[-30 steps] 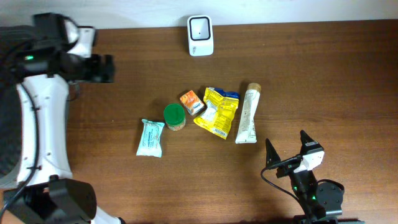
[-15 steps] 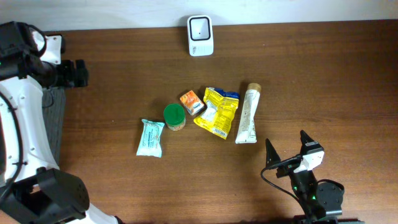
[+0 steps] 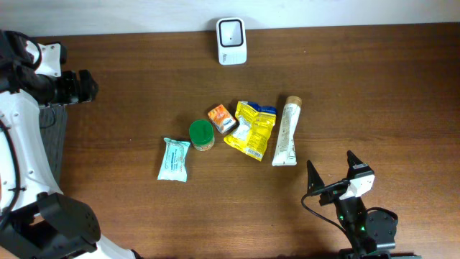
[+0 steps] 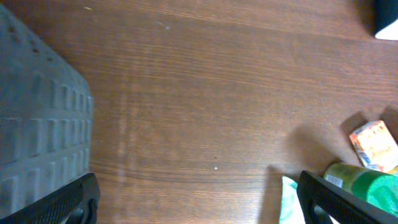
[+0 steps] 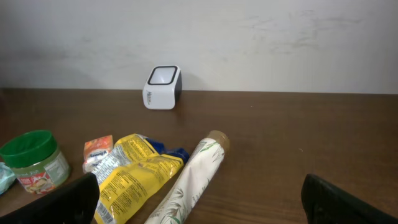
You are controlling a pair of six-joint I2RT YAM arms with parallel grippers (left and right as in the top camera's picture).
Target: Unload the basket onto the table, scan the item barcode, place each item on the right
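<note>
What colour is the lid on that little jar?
Green; the jar's lid shows best in the overhead view.

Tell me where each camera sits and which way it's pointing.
Overhead: above the table, looking straight down; left arm at the left edge, right arm at the front.
Left wrist: over the table's left side, looking down; open jaws' tips in the bottom corners.
Right wrist: low at the front edge, facing the wall and scanner; jaw tips likewise.
Shared: both wrist views catch the jar and orange packet.
</note>
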